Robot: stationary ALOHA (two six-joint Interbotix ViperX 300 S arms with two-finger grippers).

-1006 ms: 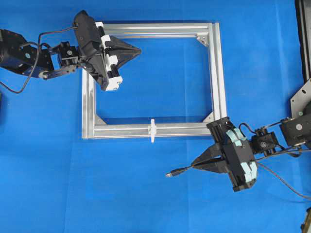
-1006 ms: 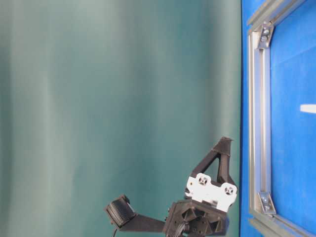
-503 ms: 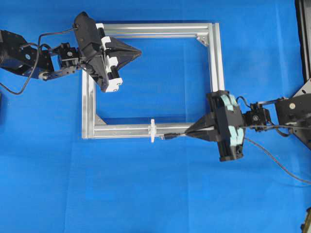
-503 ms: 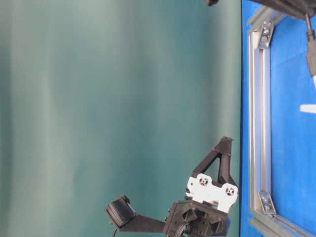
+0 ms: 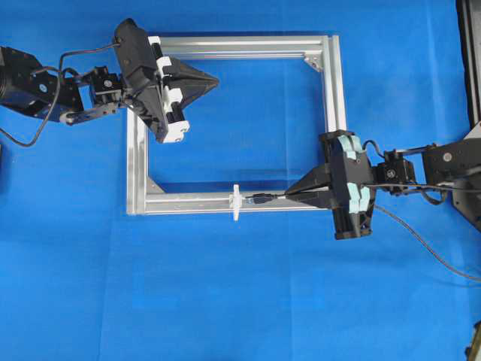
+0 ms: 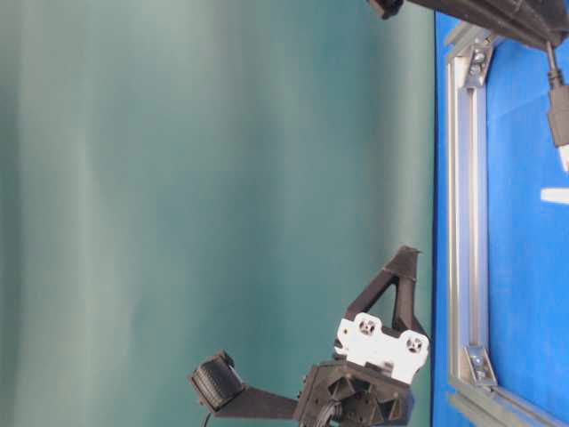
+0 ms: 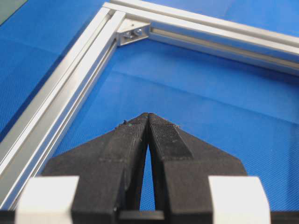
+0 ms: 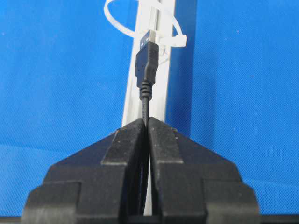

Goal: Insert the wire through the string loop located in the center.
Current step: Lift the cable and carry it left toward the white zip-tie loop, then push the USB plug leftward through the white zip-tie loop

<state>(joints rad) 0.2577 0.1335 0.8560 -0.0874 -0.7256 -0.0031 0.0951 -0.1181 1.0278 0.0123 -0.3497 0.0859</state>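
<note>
i see my right gripper [image 5: 289, 197] clamped on the wire [image 8: 145, 70], its plug jutting past the fingertips [image 8: 140, 125] toward the string loop [image 5: 236, 201] at lower centre of the overhead view, just short of it. my left gripper [image 5: 215, 78] sits pinched together, empty, at upper left.
</note>
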